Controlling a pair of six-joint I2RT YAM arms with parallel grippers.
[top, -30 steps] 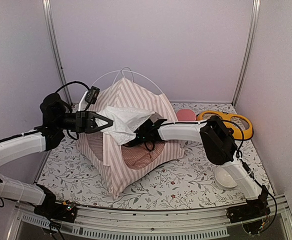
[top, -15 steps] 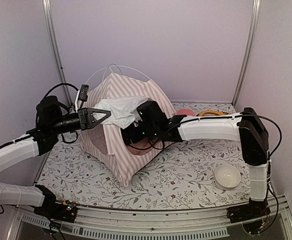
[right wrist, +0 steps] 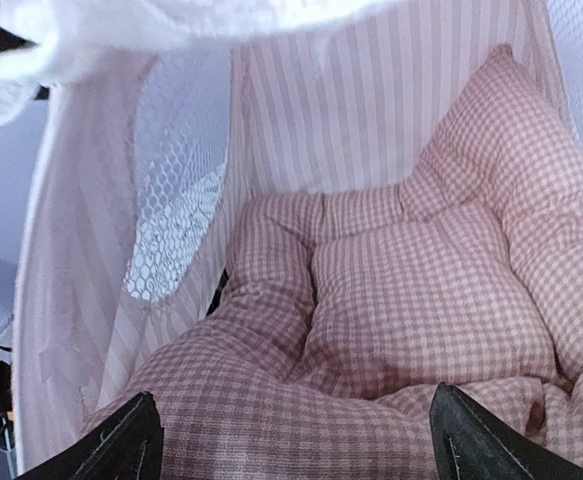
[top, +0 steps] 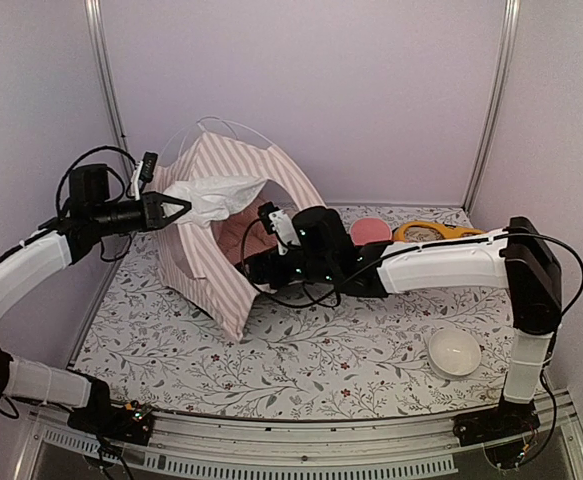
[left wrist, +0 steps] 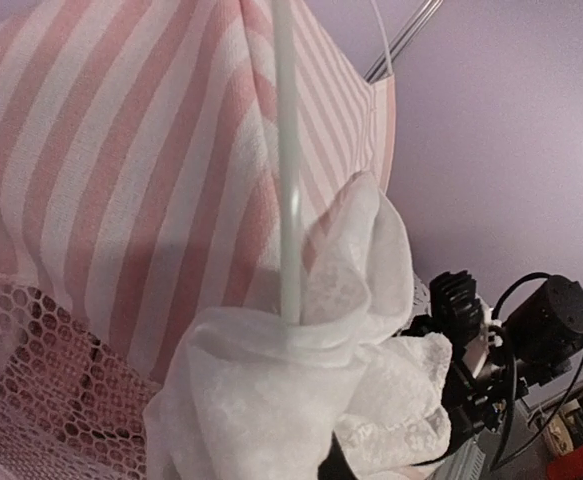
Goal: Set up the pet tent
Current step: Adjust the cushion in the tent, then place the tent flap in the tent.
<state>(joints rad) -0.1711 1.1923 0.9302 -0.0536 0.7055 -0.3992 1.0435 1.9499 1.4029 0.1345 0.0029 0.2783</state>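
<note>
Lilac walls close off a table covered by a floral mat (top: pixel 321 375). From above we see the pet tent (top: pixel 271 185) toward the far left corner. It seems tipped back, with its near corner resting on the mat. Our left gripper (top: pixel 178 208) is pinched tight on the bunched door curtain (top: pixel 216 195), holding it up and aside from the doorway. Our right gripper (top: pixel 256 268) sits at the mouth of that doorway, beside the checked cushion (top: pixel 233 235). A white bowl (top: pixel 453 352) lies toward the near right corner. A pink dish (top: pixel 370 229) and a yellow object (top: pixel 449 235) sit by the far edge.

From the left wrist we see striped fabric overhead and a thin white pole (left wrist: pixel 288 150) running down into the gathered curtain. A patch of mesh window (left wrist: pixel 31 390) shows at the lower left. The cloth hides the fingers themselves.

From the right wrist we look into the tent. Both fingertips (right wrist: pixel 121 445) stand wide apart with nothing between them, just above the cushion, which lies rumpled against the back wall.

We judge the tent light and floppy, its shape carried only by the springy poles, so it will shift at a nudge. The curtain is thin and may slip or snag. A seam or pole sleeve should give a firmer hold.
</note>
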